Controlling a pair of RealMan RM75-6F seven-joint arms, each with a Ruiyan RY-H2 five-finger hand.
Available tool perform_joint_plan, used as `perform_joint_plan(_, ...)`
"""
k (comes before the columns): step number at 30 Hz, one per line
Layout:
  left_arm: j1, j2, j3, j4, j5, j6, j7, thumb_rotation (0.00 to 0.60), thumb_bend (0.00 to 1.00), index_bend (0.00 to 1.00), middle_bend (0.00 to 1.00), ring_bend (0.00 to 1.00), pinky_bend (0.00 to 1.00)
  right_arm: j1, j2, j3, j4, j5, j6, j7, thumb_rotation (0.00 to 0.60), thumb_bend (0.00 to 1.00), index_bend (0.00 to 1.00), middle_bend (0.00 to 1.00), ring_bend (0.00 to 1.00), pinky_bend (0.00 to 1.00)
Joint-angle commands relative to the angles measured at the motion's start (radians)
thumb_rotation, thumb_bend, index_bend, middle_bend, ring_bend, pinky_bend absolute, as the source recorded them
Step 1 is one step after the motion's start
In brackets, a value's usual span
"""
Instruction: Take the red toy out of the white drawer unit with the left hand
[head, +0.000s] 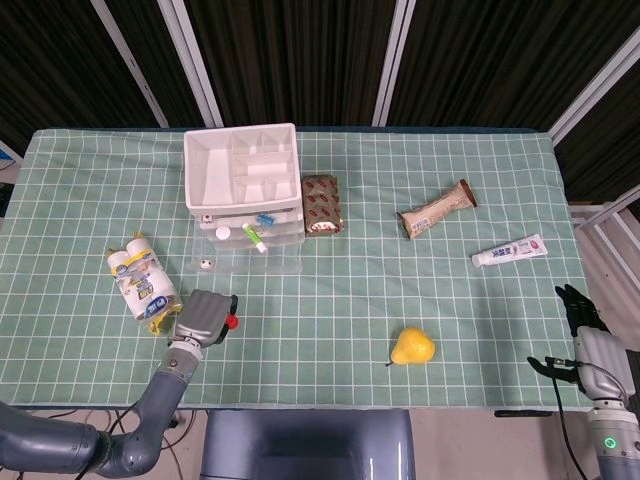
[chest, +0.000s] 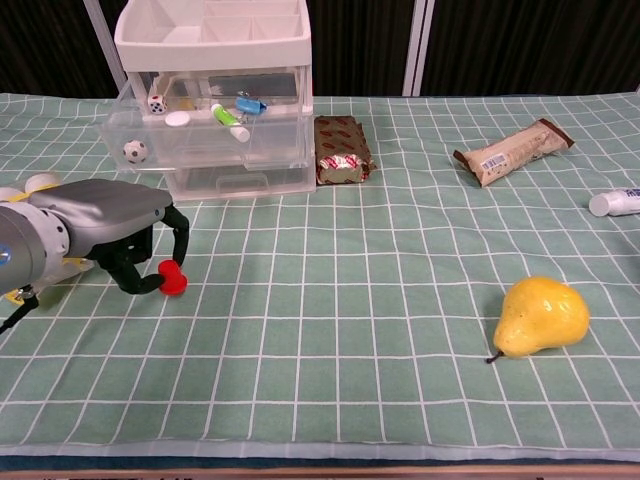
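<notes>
Left arm enters head view from 7 o'clock corner, forearm angled toward 1 o'clock. Left hand (head: 203, 318) low over table, back of hand up, fingers curled down; in chest view left hand (chest: 112, 222) sits at 9 o'clock, fingertips (chest: 150, 285) pinching red toy (chest: 172, 279). Right hand (head: 585, 334) at 4 o'clock edge of head view, off table edge, dark fingers pointing toward 12 o'clock, slightly spread, holding nothing. Right hand outside chest view.
</notes>
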Motion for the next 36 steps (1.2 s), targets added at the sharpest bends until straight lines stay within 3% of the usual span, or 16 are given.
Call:
perform_joint_plan(1, 0.0, -0.011, -0.004, 0.014, -0.003, -0.009, 0.001, 0.6, 0.37, 0.51, 1.0, 1.0, 1.0, 0.0, -0.001, 0.0, 0.0, 0.0, 0.001, 0.0, 0.6, 0.07, 0.0, 0.0, 0.0, 0.23)
perform_joint_plan(11, -0.001, -0.029, -0.006, 0.025, -0.017, -0.013, 0.027, 0.6, 0.29, 0.49, 1.0, 1.0, 1.0, 0.0, 0.0, 0.0, 0.001, -0.002, 0.002, 0.0, 0.6, 0.07, 0.0, 0.0, 0.0, 0.23)
perform_joint_plan(16, 0.007, -0.023, -0.015, 0.011, 0.0, 0.0, 0.016, 0.6, 0.19, 0.43, 1.0, 1.0, 1.0, -0.001, 0.001, -0.001, 0.001, -0.003, 0.002, 0.002, 0.6, 0.07, 0.0, 0.0, 0.0, 0.23)
perform_joint_plan(21, 0.033, 0.02, -0.013, -0.041, 0.087, 0.035, -0.028, 0.6, 0.13, 0.37, 1.0, 1.0, 1.0, -0.002, 0.001, -0.001, 0.001, -0.004, 0.003, 0.003, 0.6, 0.07, 0.0, 0.0, 0.0, 0.23)
perform_joint_plan(25, 0.078, 0.076, 0.012, -0.1, 0.236, 0.087, -0.1, 0.6, 0.13, 0.35, 0.97, 0.97, 1.0, -0.001, 0.0, -0.002, 0.002, -0.006, 0.003, 0.001, 0.6, 0.07, 0.0, 0.0, 0.0, 0.23)
perform_joint_plan(28, 0.133, 0.134, 0.069, -0.123, 0.432, 0.163, -0.16, 0.6, 0.13, 0.3, 0.84, 0.84, 0.96, -0.001, 0.0, -0.003, 0.004, -0.009, 0.005, -0.004, 0.6, 0.07, 0.0, 0.0, 0.0, 0.23)
perform_joint_plan(31, 0.18, 0.178, 0.117, -0.119, 0.569, 0.217, -0.21, 0.6, 0.13, 0.25, 0.65, 0.68, 0.78, -0.002, -0.002, -0.003, 0.004, -0.01, 0.007, -0.008, 0.6, 0.07, 0.0, 0.0, 0.0, 0.23)
perform_joint_plan(36, 0.28, 0.251, 0.186, -0.106, 0.743, 0.316, -0.336, 0.6, 0.13, 0.16, 0.31, 0.32, 0.44, -0.001, -0.005, -0.005, 0.008, -0.017, 0.012, -0.019, 0.6, 0.07, 0.0, 0.0, 0.0, 0.23)
